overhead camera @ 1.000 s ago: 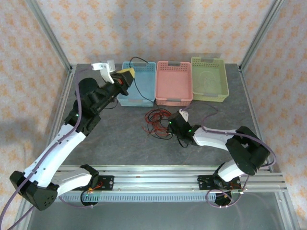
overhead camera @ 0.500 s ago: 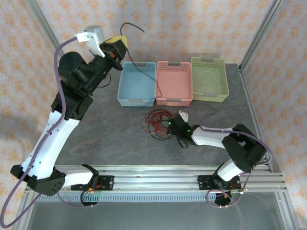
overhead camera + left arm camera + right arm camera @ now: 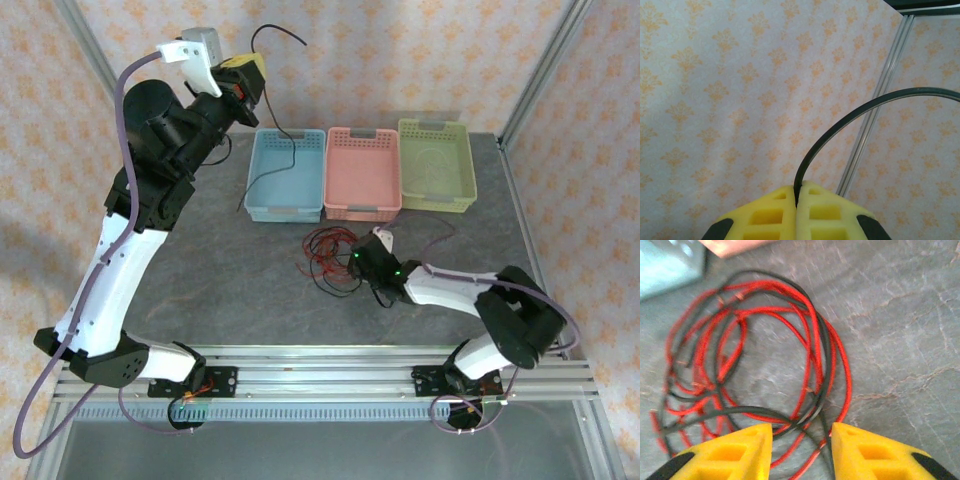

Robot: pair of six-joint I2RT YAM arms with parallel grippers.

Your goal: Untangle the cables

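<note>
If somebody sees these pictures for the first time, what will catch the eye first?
Most striking is the left gripper, raised high at the far left and shut on a black cable that arcs upward and also trails down over the blue basket. Next comes the tangle of red and black cables lying on the grey table, with the right gripper open at its edge.

left arm (image 3: 128, 215) raised high, jaws closed | right arm (image 3: 452, 290) low, jaws apart
</note>
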